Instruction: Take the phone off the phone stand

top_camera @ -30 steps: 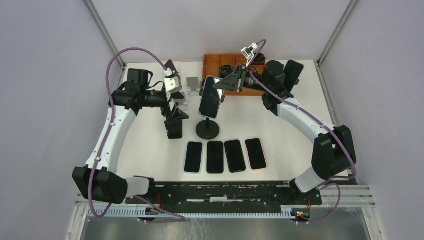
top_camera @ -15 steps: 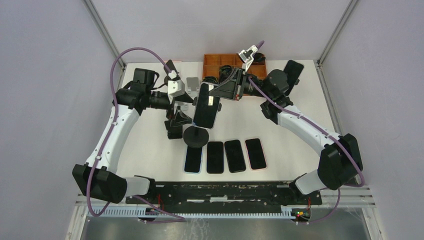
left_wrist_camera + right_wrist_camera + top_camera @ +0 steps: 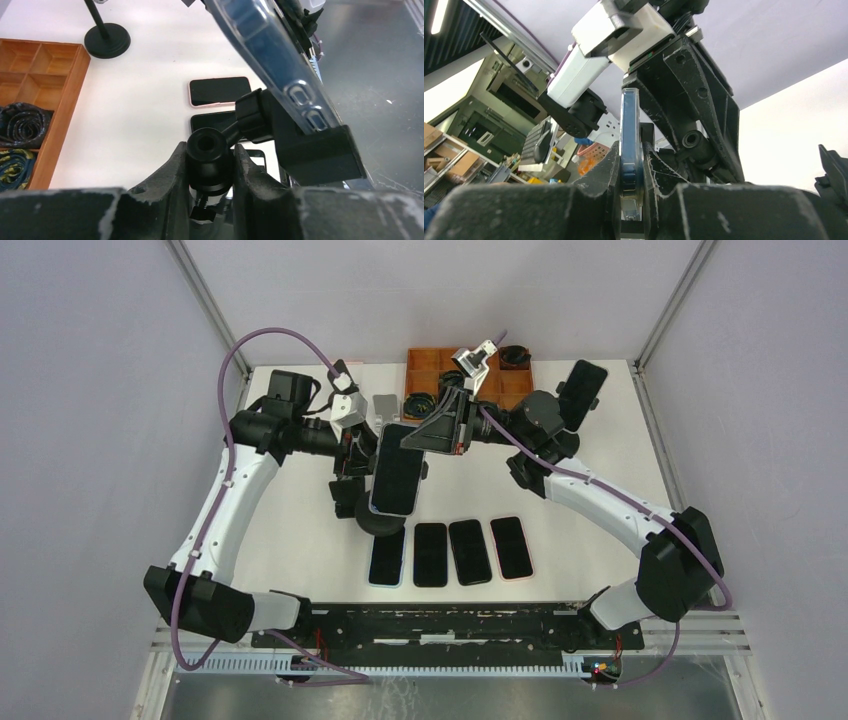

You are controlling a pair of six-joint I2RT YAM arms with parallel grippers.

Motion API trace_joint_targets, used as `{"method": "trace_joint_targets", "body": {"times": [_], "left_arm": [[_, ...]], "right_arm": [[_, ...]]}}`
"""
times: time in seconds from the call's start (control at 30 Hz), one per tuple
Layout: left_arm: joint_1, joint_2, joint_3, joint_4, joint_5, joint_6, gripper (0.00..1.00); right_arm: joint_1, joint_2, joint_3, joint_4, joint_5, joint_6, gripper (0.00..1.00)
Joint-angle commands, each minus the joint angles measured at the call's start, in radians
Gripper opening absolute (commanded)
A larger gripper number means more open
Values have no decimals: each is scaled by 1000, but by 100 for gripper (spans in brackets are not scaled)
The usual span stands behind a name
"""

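- The right hand (image 3: pixel 630 174) is closed on the edge of the phone (image 3: pixel 630 125). The left hand (image 3: pixel 210 166) is clamped around a knob on the phone stand (image 3: pixel 320 150).
- The phone rests tilted in the stand's cradle (not yet free).
- Risk: a skewed pull could snag the case on the cradle's lip and drag the stand out of the left hand's hold, onto the four phones (image 3: pixel 450 551) lying just beside its base.
- The phone is dark-screened, in a clear glossy case that is probably slippery when held edgewise.
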Motion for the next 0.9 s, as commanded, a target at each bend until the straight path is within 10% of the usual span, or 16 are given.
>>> {"method": "trace_joint_targets", "body": {"times": [0.0, 0.27, 0.7, 0.87], "left_arm": [[-8, 1, 48, -36, 59, 38, 9], [-8, 10, 83, -124, 63, 104, 2], [-16, 26, 120, -164, 41, 140, 2], [-40, 29, 119, -230, 9, 208, 2]], "right_arm": [[20, -60, 12, 163, 86, 27, 0], [40, -63, -73, 143, 36, -22, 41], [111, -44, -28, -23, -7, -150, 38], [113, -35, -7, -42, 10, -143, 11]]}}
